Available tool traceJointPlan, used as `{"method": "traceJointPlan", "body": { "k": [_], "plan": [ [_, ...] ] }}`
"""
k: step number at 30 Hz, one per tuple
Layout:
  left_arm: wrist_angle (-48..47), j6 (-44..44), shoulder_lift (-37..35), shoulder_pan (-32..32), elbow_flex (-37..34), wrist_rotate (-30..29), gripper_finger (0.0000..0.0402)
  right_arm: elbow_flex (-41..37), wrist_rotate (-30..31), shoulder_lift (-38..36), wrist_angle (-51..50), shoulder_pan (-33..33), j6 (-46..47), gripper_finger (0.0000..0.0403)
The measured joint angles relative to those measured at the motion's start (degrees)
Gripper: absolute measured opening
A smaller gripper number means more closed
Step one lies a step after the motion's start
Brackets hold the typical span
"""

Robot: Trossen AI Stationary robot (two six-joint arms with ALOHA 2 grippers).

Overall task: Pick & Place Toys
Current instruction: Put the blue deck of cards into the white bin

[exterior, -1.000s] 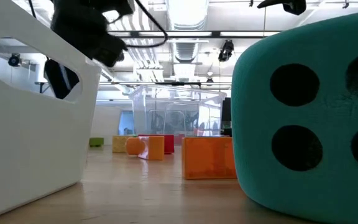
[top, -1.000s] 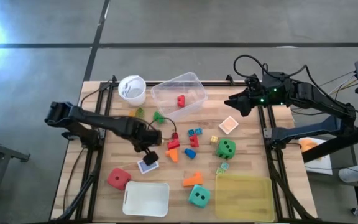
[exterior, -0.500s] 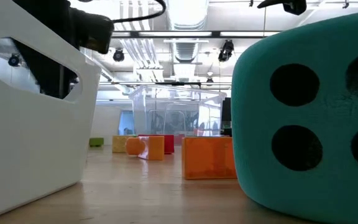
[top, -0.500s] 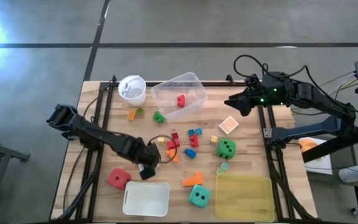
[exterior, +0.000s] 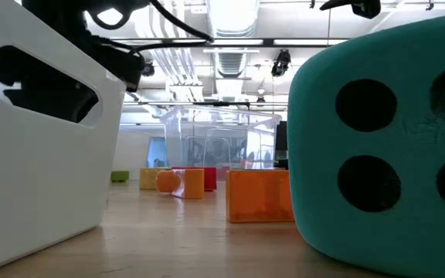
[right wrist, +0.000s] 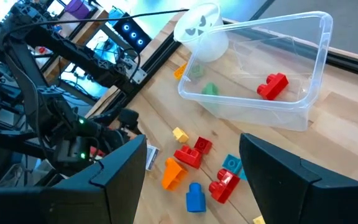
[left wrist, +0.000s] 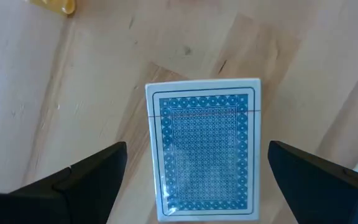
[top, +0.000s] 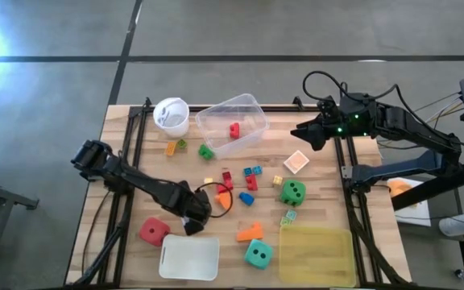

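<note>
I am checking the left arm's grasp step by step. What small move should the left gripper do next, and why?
Probably lower straight down and close. The left gripper is open, its fingers on either side of the flat blue-patterned card with white border, which lies flat on the wooden table, not yet gripped. The right gripper waits at the table's far right.

Worktop (top: 119, 173) layout, from above: cup (top: 171, 115) sitting at the far left, tub (top: 230, 122) just right of it, one block (top: 234, 130) lying inside the tub. Loose blocks (top: 250, 175) lying mid-worktop, nearer than the tub. Tile (top: 296, 161) lying right of the tub; a die (top: 293, 192) sitting just nearer than the tile. Second die (top: 154, 232) sitting near-left, third die (top: 257, 254) near-centre, a bin (top: 189, 258) sitting between them. Tray (top: 316, 254) lying near-right. Left claw (top: 193, 222) hanging low just beyond the bin, a card (left wrist: 204, 148) lying flat between its fingers (left wrist: 92, 180). Right claw (top: 303, 133) hanging at the far right edge, beside the tub.
</note>
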Motion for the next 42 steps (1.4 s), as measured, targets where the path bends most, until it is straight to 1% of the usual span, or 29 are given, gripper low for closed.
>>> {"method": "traceJointPlan", "body": {
  "k": [7, 12, 19, 27, 32, 38, 42],
  "plan": [
    [1.22, -1.02, 2.37, 0.15, 0.06, -1.02, 0.0394, -0.01, -0.04, -0.01, 0.00, 0.00, -0.01, 0.0250],
    [1.67, -3.60, 4.84, 0.19, -0.19, 1.20, 0.0395, -0.01, -0.66, 0.00, 0.00, 0.00, 0.05, 0.0250],
    [2.38, -4.43, 4.64, 0.22, 0.07, 0.83, 0.0395, -0.01, -1.55, 0.01, 0.03, 0.00, 1.30, 0.0250],
    [2.57, 1.15, 4.65, 0.20, 0.02, 0.69, 0.0395, -0.01, -1.70, 0.01, 0.15, 0.00, 1.75, 0.0250],
    [2.64, -1.49, 4.63, 0.17, 0.02, 0.14, 0.0395, -0.01, -2.46, 0.01, 0.15, 0.00, 2.69, 0.0250],
    [2.56, -2.57, 4.60, 0.15, 0.02, -1.82, 0.0395, -0.01, -3.02, 0.01, 0.13, 0.00, 2.83, 0.0250],
    [2.53, -2.89, 4.60, 0.11, 0.02, -1.96, 0.0395, -0.01, -3.01, 0.01, 0.13, 0.00, 2.83, 0.0250]
  ]
}}
